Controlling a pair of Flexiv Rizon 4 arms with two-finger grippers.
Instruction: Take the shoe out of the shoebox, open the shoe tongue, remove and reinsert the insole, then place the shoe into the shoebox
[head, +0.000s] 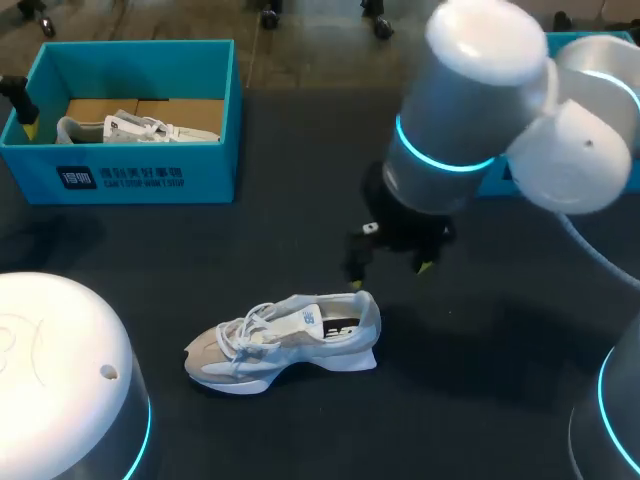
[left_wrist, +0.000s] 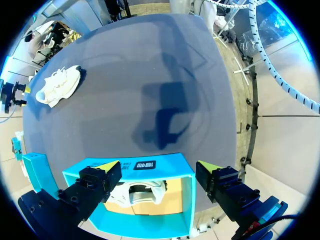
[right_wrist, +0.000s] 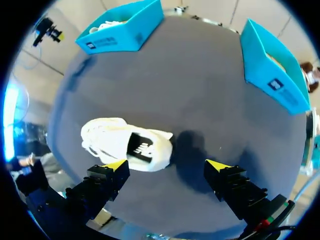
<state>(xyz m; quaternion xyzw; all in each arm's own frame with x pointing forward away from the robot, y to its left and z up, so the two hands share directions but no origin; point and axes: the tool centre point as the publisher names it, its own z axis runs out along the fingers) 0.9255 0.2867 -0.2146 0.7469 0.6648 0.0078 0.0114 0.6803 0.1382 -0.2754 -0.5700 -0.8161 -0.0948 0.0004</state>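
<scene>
A white sneaker (head: 285, 340) lies on its sole on the dark table, toe to the left, with a dark printed insole (head: 340, 328) showing in its opening. My right gripper (head: 391, 275) hangs open just above and behind the heel, holding nothing. In the right wrist view the sneaker (right_wrist: 125, 145) lies just ahead of the open right gripper (right_wrist: 167, 165), nearer one finger. A blue shoebox (head: 130, 175) at the back left holds a second white shoe (head: 135, 128). My left gripper (left_wrist: 159, 167) stands open above that shoebox (left_wrist: 177, 170) and its shoe (left_wrist: 142, 192).
A second blue box (head: 498, 178) sits at the back right, mostly hidden by my right arm; it shows whole in the right wrist view (right_wrist: 272, 65). My left arm's white housing (head: 60, 370) fills the near left corner.
</scene>
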